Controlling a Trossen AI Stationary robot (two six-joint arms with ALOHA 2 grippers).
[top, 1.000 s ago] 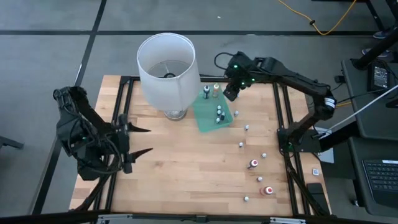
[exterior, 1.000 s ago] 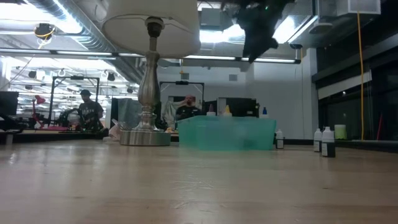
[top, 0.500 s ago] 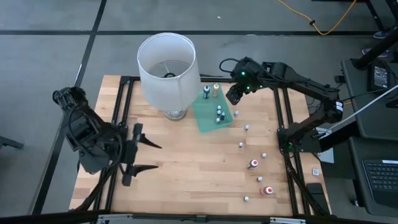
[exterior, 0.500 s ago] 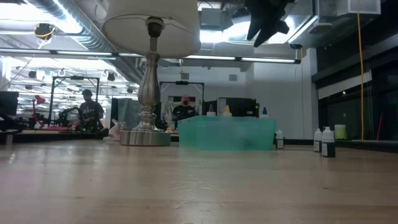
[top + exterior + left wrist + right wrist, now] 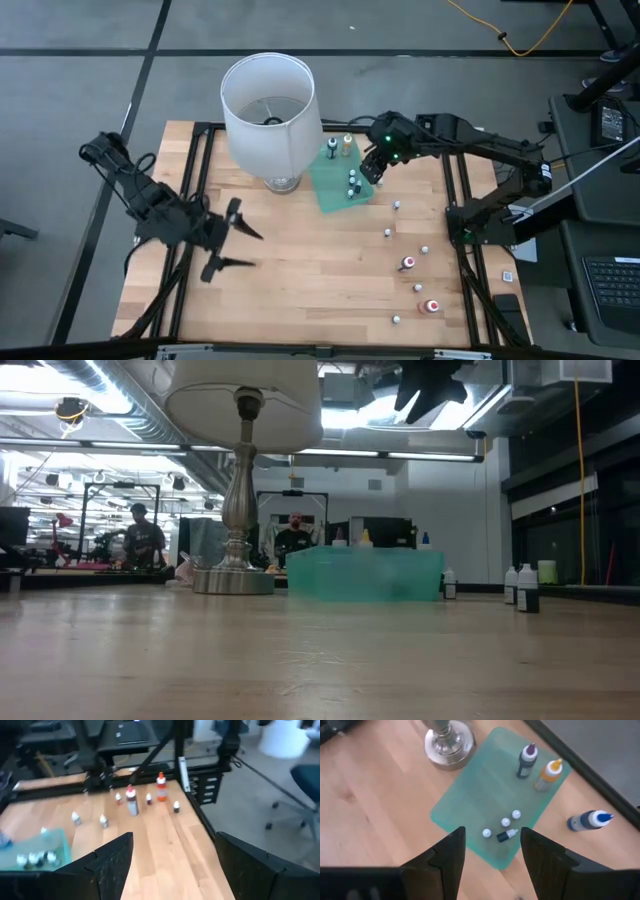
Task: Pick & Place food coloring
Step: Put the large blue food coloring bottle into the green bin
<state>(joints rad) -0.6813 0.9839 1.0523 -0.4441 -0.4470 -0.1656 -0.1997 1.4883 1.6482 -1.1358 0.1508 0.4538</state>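
The food coloring bottles are tiny and white-capped. Several lie on the green tray (image 5: 338,178), shown close up (image 5: 505,822) in the right wrist view. Others are scattered on the table's right half (image 5: 407,263), also in the left wrist view (image 5: 131,802). My right gripper (image 5: 371,168) hangs open, high above the tray's right edge (image 5: 492,845), pointing steeply down with nothing between its fingers. My left gripper (image 5: 240,248) hovers open over the table's left part (image 5: 175,847), pointing toward the scattered bottles.
A big white lampshade (image 5: 268,105) on a metal foot (image 5: 449,741) stands just left of the tray. Two larger bottles, dark (image 5: 526,760) and orange (image 5: 587,820), are at the tray's far end, and a blue one is beside the tray. Bare wood lies mid-table (image 5: 310,260).
My left gripper has swung from the table's left edge toward the middle, sunk a little and tipped up to nearly level, staying open. My right gripper has gone toward the near edge, from behind the tray's far corner to above its right edge. No bottle has moved.
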